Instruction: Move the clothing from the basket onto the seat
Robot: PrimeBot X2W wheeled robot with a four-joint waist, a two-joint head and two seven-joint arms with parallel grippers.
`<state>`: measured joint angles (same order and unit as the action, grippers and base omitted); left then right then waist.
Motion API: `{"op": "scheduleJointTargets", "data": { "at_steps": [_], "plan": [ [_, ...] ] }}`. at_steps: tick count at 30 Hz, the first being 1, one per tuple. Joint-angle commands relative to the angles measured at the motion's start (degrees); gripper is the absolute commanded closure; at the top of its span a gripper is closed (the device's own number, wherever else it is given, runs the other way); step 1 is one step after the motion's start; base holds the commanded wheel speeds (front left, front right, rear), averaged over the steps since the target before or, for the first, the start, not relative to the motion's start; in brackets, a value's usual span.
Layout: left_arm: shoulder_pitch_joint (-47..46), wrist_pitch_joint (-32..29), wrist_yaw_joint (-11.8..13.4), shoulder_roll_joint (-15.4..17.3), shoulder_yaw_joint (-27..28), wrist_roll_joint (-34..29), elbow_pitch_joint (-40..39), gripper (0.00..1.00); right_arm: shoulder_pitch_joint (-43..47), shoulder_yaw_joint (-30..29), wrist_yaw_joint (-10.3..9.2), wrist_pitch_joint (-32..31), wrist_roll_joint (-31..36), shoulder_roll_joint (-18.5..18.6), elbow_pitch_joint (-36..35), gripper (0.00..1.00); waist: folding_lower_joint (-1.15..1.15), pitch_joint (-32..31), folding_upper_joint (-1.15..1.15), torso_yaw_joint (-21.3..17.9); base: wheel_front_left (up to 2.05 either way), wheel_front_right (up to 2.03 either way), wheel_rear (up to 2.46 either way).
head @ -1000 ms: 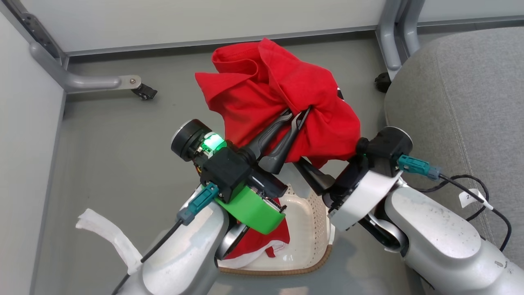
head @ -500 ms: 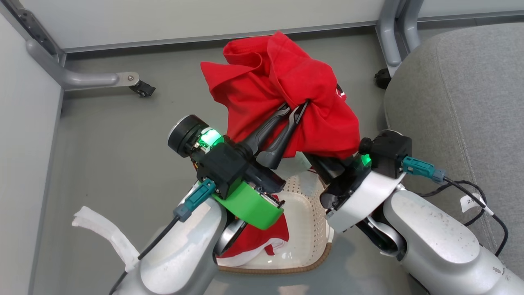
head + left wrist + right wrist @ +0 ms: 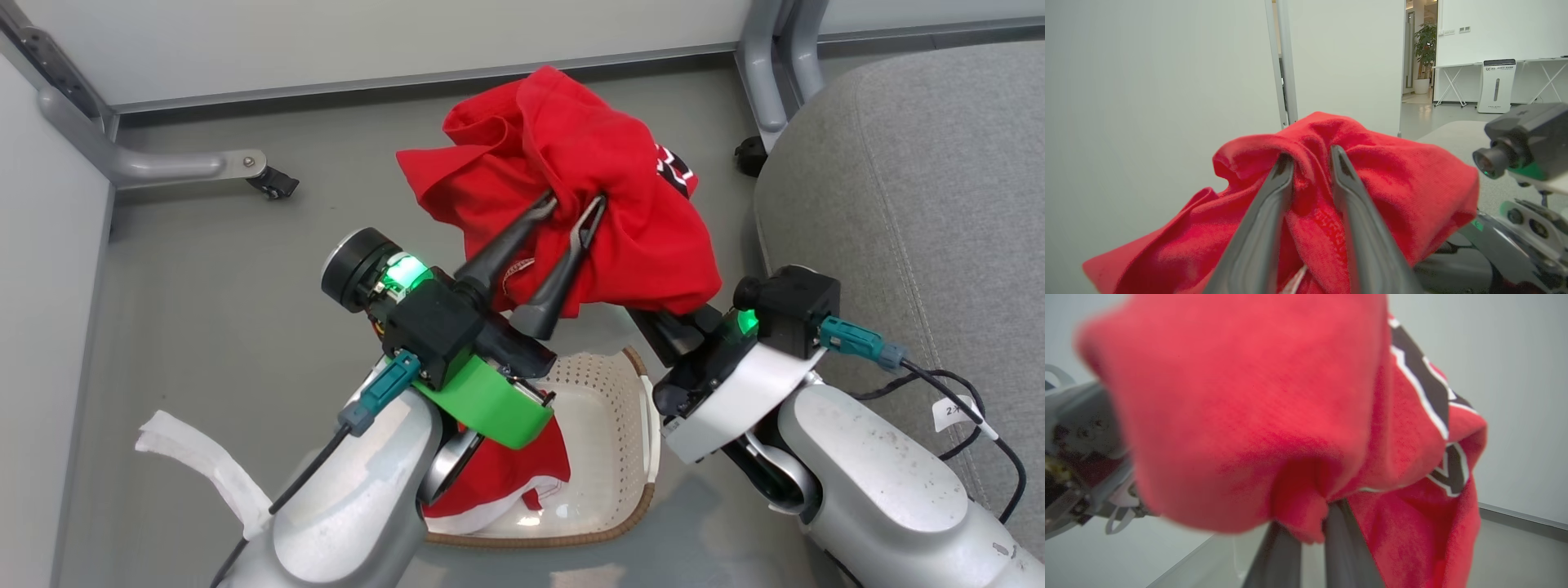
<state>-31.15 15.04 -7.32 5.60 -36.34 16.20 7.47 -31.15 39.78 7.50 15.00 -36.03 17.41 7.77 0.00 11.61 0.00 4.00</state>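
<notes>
The jersey (image 3: pixel 620 245) hangs bunched in the air beyond the basket (image 3: pixel 633 457), just beside the seat's (image 3: pixel 898 204) rounded corner, with its long axis roughly crosswise and its lettered end toward the seat. The right gripper (image 3: pixel 1310 535) is pinched tight on a fold from below, while the left gripper (image 3: pixel 578 204) stands slightly parted around another. On that single pinch the cloth could slip, or snag the left gripper, and drop to the floor (image 3: pixel 204 286).
</notes>
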Motion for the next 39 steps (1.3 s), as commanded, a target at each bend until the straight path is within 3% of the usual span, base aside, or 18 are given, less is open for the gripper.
{"op": "scheduleJointTargets", "data": {
  "at_steps": [1,22,39],
  "plan": [
    [0.7,0.21,-0.25,-0.05,0.3,-0.78,0.12,0.0,0.77,-0.39,-0.02,0.28,0.39,0.1,-0.1,1.0,0.0,0.1,0.0,0.0,0.0,0.0,0.0],
    [1.34,0.21,-0.25,0.12,1.64,-2.06,0.33,0.0,2.34,-3.26,-0.02,0.28,2.06,-0.68,-0.28,1.0,0.0,0.45,0.0,-0.87,0.0,0.0,0.0],
    [1.23,0.13,-0.25,1.27,0.48,-3.89,1.77,0.0,5.67,-12.22,-0.02,0.28,7.22,-2.76,-1.72,1.0,0.0,2.06,0.0,-7.78,0.0,0.0,0.0]
  ]
}}
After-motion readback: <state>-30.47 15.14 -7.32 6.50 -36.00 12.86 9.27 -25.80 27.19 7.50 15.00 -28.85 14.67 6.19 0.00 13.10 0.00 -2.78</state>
